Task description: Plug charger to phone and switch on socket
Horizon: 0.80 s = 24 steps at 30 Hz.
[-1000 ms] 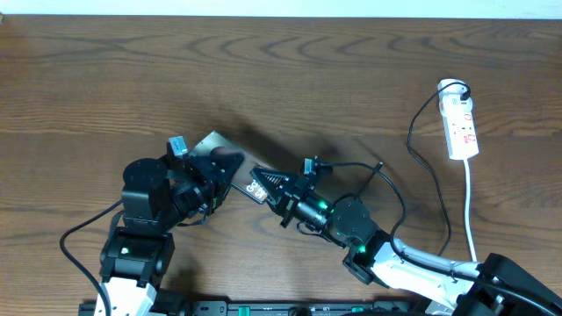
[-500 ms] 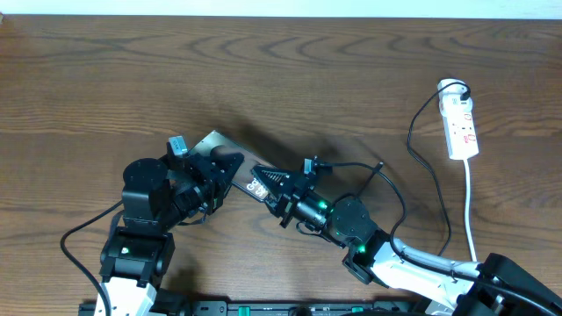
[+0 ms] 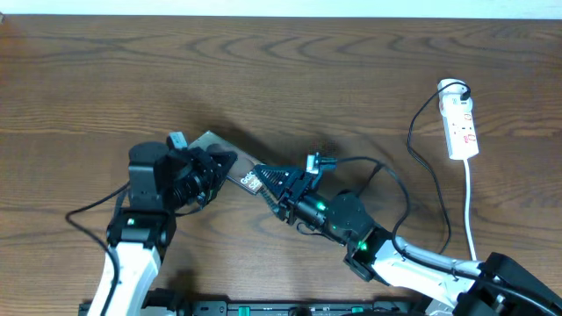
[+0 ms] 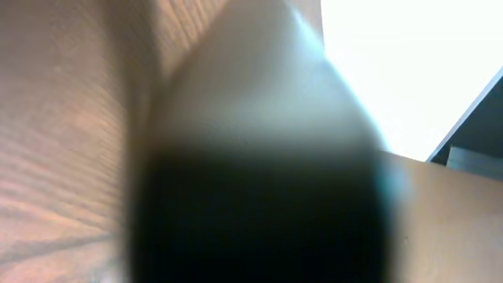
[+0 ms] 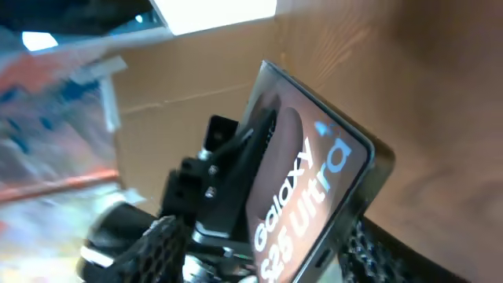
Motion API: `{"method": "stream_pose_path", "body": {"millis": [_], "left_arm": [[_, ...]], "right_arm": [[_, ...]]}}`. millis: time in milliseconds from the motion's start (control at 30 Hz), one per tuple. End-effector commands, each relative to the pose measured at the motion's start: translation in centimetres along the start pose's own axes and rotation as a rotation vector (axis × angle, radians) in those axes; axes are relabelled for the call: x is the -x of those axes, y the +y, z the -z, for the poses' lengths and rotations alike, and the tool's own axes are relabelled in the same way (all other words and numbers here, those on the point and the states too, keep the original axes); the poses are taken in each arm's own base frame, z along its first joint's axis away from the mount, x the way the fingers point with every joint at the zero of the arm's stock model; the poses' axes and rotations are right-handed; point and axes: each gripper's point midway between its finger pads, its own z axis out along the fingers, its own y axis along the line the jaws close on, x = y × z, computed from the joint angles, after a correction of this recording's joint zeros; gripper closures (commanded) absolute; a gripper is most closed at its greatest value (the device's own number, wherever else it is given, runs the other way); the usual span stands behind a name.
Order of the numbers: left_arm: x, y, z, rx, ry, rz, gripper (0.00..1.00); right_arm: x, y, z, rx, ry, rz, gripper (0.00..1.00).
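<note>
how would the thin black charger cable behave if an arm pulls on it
Probably floppy: the charger cable lies in loose curves on the table, so it would likely trail rather than push. It looks thin, so likely light. Its far end runs to the socket, which a hard tug might drag.

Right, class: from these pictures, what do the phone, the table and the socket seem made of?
Phone: smooth satin slab, perhaps glass or metal; soft sheen, printed lettering. Table: wood or wood-look laminate; brown grain lines. Socket: probably white plastic; smooth moulded body.
</note>
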Motion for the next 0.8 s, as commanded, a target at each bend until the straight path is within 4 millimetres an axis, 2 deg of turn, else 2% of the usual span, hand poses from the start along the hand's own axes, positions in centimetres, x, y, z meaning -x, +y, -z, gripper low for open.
{"method": "stream_pose_path", "body": {"millis": [0, 67, 233, 467, 567, 633, 667, 767], "left_arm": [[-0.5, -1.2, -0.6, -0.059, 0.091, -0.110, 0.93], [-0.9, -1.6, -1.1, -0.089, 0.133, -0.144, 0.93], [-2.0, -1.0, -1.6, -0.105, 0.224, -0.217, 0.92], [-2.8, -0.7, -1.8, -0.121, 0.285, -0.244, 0.93], [-2.8, -0.7, -1.8, -0.122, 0.286, -0.249, 0.92], [-2.8, -0.7, -1.8, -0.122, 0.286, -0.249, 0.92], [-2.9, -0.8, -1.8, -0.124, 0.289, -0.249, 0.93], [-3.0, -0.8, -1.8, -0.125, 0.293, -0.249, 0.93]], "right_arm": [[2.2, -0.1, 0.1, -0.029, -0.059, 0.368, 0.31], [3.2, -1.6, 0.4, -0.097, -0.072, 0.431, 0.27], [5.0, -4.5, 1.1, -0.232, -0.089, 0.483, 0.27], [6.5, -5.4, 3.1, -0.355, -0.119, 0.575, 0.27], [7.5, -5.2, 4.9, -0.423, -0.180, 0.611, 0.27], [8.2, -5.0, 6.6, -0.478, -0.234, 0.626, 0.26], [8.6, -4.9, 8.0, -0.518, -0.272, 0.629, 0.27], [8.9, -4.7, 10.5, -0.577, -0.313, 0.634, 0.27]]}}
